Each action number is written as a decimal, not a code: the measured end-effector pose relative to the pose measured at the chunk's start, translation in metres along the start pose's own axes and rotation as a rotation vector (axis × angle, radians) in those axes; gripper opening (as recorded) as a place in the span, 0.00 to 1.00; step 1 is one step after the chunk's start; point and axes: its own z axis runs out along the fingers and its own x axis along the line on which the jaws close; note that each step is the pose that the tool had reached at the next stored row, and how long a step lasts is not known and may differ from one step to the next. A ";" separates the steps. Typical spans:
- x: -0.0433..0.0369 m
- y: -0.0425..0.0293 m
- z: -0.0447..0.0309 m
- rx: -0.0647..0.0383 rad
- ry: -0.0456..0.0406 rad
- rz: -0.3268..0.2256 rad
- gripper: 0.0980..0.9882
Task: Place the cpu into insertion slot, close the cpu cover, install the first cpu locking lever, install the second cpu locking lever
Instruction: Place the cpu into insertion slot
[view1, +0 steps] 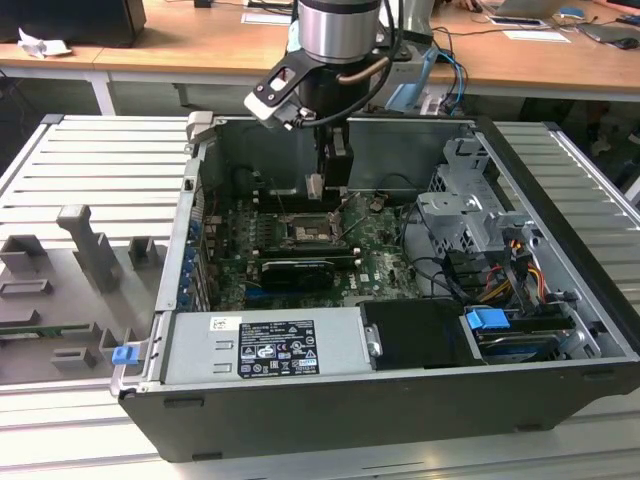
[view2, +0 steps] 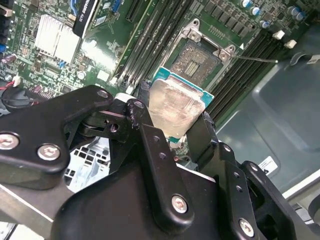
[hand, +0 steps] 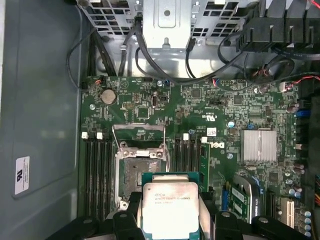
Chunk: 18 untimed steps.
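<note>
Cpu (view2: 175, 107) in hand (view2: 172, 119) (above socket (view2: 200, 62))

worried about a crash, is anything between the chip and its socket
Nothing visible does. The gripper holds the chip in the air above the board. The socket lies bare, with its cover swung back off it.

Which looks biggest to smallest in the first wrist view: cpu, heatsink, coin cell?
1. cpu, but it sits nearest the camera, so nearness inflates it and its true rank against the heatsink is unsure.
2. heatsink.
3. coin cell.
Heatsink and coin cell lie at like depth, so their order is sound.
</note>
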 end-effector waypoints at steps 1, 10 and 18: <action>0.0000 -0.0001 0.0013 0.000 0.0000 0.000 0.49; -0.0003 -0.0005 0.0129 0.000 -0.0002 0.000 0.49; -0.0005 -0.0009 0.0223 0.000 -0.0002 0.000 0.49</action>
